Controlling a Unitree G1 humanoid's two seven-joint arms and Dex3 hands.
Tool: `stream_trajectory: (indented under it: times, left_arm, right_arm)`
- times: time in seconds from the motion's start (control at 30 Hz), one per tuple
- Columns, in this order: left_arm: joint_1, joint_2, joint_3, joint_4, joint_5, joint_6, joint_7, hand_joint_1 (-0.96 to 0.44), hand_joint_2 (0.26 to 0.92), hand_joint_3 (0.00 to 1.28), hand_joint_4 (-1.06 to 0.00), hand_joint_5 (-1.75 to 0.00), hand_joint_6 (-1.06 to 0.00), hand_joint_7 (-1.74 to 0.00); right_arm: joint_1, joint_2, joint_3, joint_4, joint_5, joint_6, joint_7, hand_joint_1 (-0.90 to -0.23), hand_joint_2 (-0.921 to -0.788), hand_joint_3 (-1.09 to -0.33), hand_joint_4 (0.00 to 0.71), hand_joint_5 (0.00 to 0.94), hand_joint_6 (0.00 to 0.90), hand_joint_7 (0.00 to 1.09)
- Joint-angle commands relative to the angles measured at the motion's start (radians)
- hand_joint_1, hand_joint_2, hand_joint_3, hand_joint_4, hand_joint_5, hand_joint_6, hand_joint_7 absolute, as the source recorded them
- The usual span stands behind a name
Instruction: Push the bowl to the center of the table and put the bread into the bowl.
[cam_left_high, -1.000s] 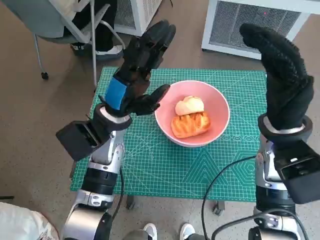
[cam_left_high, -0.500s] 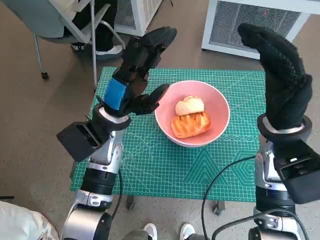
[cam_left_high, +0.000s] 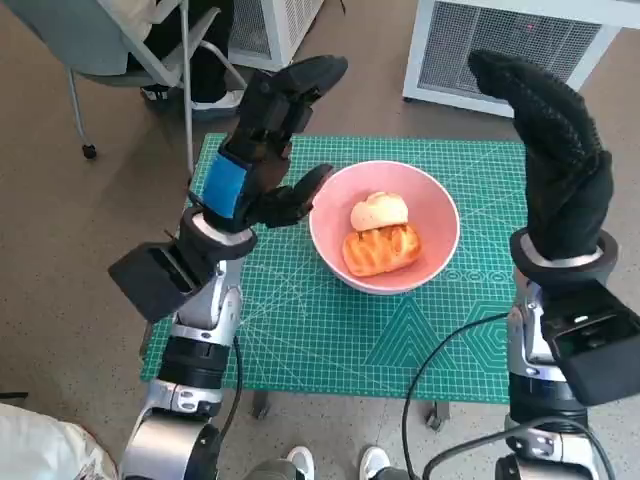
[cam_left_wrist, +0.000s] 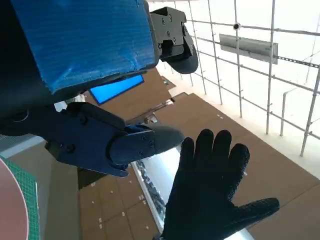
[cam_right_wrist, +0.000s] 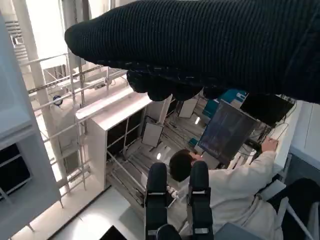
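Head view: left hand (cam_left_high: 262, 150), taped blue, and knit-gloved right hand (cam_left_high: 555, 165) are raised either side of the pink bowl (cam_left_high: 436, 213), fingers apart, holding nothing. Glazed golden bread (cam_left_high: 381, 249) lies inside the round bowl, mid-worktop (cam_left_high: 330, 340).

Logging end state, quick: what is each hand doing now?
Left hand: open, holding nothing, raised beside the bowl.
Right hand: open, holding nothing, raised.
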Motion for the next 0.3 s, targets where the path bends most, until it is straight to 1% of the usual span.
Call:
stream_trajectory:
  times: [0.03, 0.3]
  left_arm:
    - [0.021, 0.008, 0.005, -0.019, -0.002, -0.003, 0.001, -0.48, 0.921, 0.5, 0.0, -0.54, 0.0, -0.81]
    - [0.028, 0.008, 0.009, -0.028, -0.032, 0.011, -0.019, -0.46, 0.921, 0.5, 0.0, -0.54, 0.0, -0.81]
  right_arm:
    - [0.021, 0.004, 0.002, 0.011, -0.012, 0.011, -0.007, -0.577, -0.921, -0.708, 0.282, 0.002, 0.027, 0.66]
    - [0.022, 0.008, 0.004, 0.019, -0.025, 0.013, -0.014, -0.571, -0.921, -0.709, 0.282, 0.002, 0.028, 0.67]
